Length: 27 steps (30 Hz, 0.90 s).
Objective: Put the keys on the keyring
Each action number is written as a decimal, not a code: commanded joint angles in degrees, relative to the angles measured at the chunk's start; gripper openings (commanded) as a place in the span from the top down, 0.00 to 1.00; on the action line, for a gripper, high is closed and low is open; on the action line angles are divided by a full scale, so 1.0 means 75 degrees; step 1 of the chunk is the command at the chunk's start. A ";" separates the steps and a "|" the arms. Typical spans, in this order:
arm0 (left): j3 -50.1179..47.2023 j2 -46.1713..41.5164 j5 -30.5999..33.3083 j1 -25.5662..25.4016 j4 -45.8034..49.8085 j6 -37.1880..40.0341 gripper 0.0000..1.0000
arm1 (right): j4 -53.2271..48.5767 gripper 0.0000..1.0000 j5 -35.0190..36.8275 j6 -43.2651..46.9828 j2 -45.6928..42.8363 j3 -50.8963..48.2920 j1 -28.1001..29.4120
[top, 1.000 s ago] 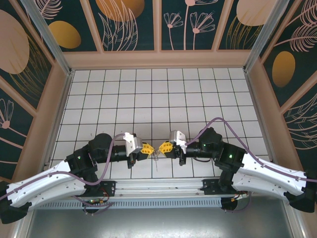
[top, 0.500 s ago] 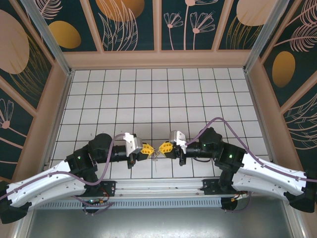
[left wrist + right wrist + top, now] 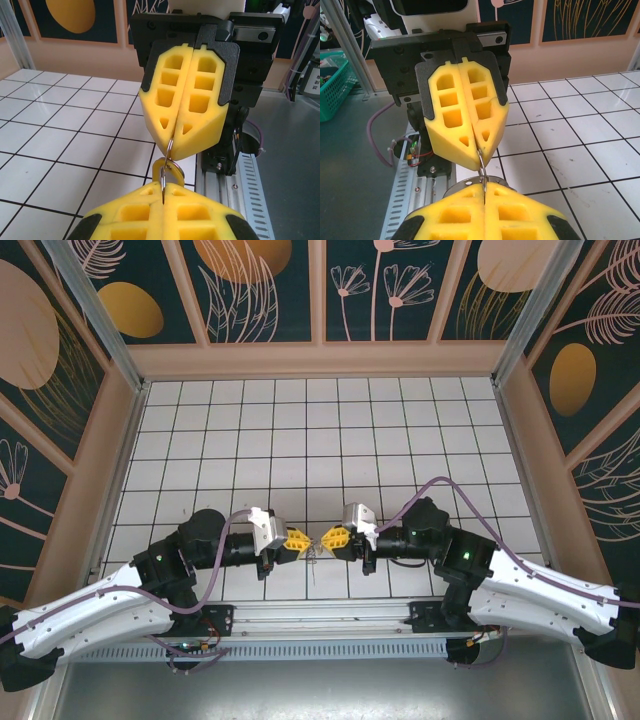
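Note:
High over the near tiles my left gripper [image 3: 302,542] and right gripper [image 3: 327,539] meet tip to tip, both shut. The thin wire keyring [image 3: 169,148] runs between them, pinched in each pair of yellow jaws. In the left wrist view my left gripper [image 3: 163,192] clamps the ring edge-on, and the right gripper [image 3: 175,137] grips it from the opposite side. A brass-gold key head [image 3: 177,170] hangs at the ring just behind my left tips. In the right wrist view the right gripper [image 3: 484,187] and left gripper [image 3: 479,147] hold the wire, with a flat silvery key [image 3: 462,187] beside it. Small keys [image 3: 315,554] dangle below the tips.
The aluminium base rail [image 3: 245,175] runs just in front of the grippers at the table's near edge. A green basket [image 3: 332,85] stands off the table beyond the rail. White tiled floor [image 3: 320,440] stretches to the patterned back wall and side walls.

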<state>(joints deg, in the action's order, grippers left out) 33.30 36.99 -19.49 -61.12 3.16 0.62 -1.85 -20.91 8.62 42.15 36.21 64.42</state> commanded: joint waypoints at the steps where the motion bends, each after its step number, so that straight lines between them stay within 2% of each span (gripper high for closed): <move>1: -0.0008 -0.0083 -0.0109 0.0006 -0.0398 0.0068 1.00 | 0.0245 1.00 -0.0049 -0.0061 -0.0055 -0.0106 -0.0039; 27: -0.0008 -0.0086 -0.0138 0.0011 -0.0421 0.0079 1.00 | 0.0588 1.00 -0.0201 0.0052 0.0228 -0.0010 -0.0082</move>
<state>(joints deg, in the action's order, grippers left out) 33.30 36.99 -19.49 -61.12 3.14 0.62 -0.91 -21.58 8.64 43.83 35.83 64.31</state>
